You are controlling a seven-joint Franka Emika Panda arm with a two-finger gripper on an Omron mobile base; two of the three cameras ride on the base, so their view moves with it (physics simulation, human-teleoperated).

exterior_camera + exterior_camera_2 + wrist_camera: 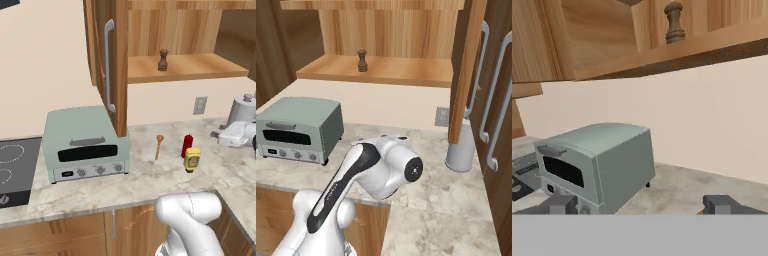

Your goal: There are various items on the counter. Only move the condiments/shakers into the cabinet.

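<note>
the brown shaker (163, 59) already stands on the cabinet (118, 60) shelf; the red bottle (187, 145) and yellow bottle (192, 159) stand close together mid-counter (150, 175). the gripper (643, 205), spread wide, should drop squarely over one.

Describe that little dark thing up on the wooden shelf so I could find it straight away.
Start at the open wood cabinet above the counter and look along its shelf. The small dark brown shaker stands there upright and alone, turned like a chess piece with a round knob on top, unlike the red squeeze bottle and yellow bottle below.
</note>
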